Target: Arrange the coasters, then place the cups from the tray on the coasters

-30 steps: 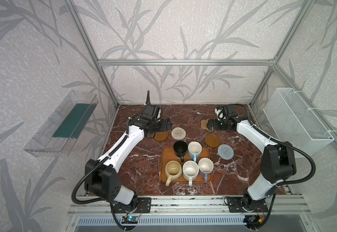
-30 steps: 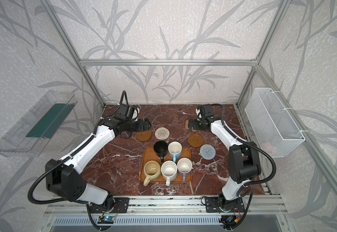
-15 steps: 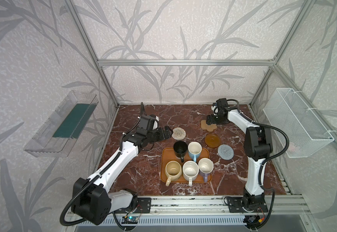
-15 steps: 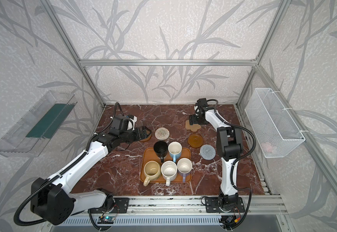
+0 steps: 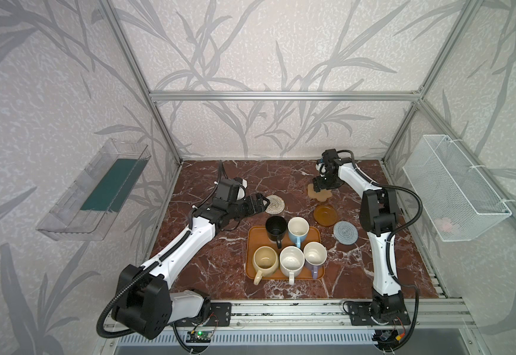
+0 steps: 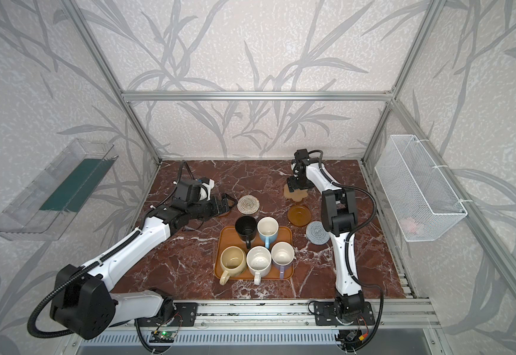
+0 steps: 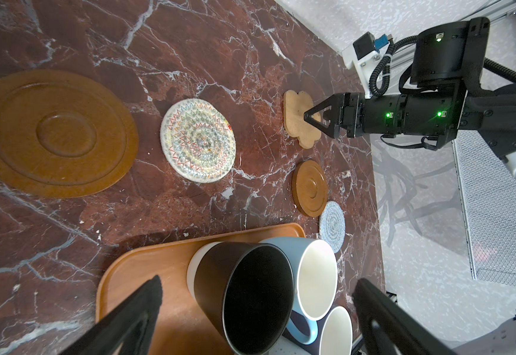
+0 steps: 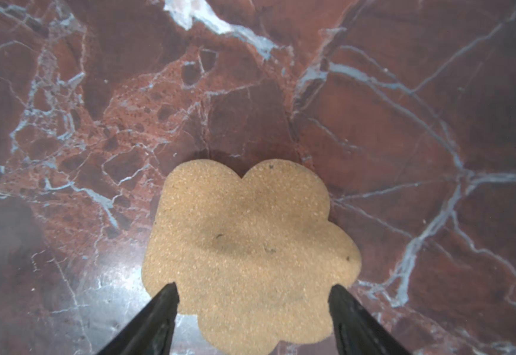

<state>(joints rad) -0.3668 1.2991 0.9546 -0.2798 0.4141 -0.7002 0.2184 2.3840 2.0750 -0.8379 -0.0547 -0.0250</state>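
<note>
Seen from above with 12 o'clock at the back wall, a red marble table [image 5: 207, 270] carries two white-and-black arms and a set of cups and coasters. The left gripper [image 5: 262, 204] hangs high at 10 o'clock of the orange-brown tray [image 5: 257, 242], its jaws spread wide and holding nothing. It is close by a round brown coaster [image 7: 55, 132] that the arm mostly hides in both top views. The right gripper [image 5: 319, 188] points straight down at 1 o'clock of the tray. Its fingers [image 8: 164, 307] are parted and set over two lobes of the tan flower-shaped coaster [image 8: 250, 239], which lies flat on the marble. Whether the tips press on it cannot be told. The tray sits mid-table toward 6 o'clock with all five cups on it. The black cup [image 5: 276, 226] and light blue cup [image 5: 298, 229] form the 12 o'clock row. The cream-yellow cup [image 5: 265, 261], white cup [image 5: 292, 261] and lavender cup [image 5: 315, 253] form the 6 o'clock row. Off the tray, the beige woven coaster [image 5: 275, 204] lies at 11 o'clock, just beside the left gripper's tips. The second brown coaster [image 5: 325, 215] lies at 1 o'clock, nearer than the flower. The grey-blue woven coaster [image 5: 345, 232] lies at 2 o'clock, close beside that brown disc.
</note>
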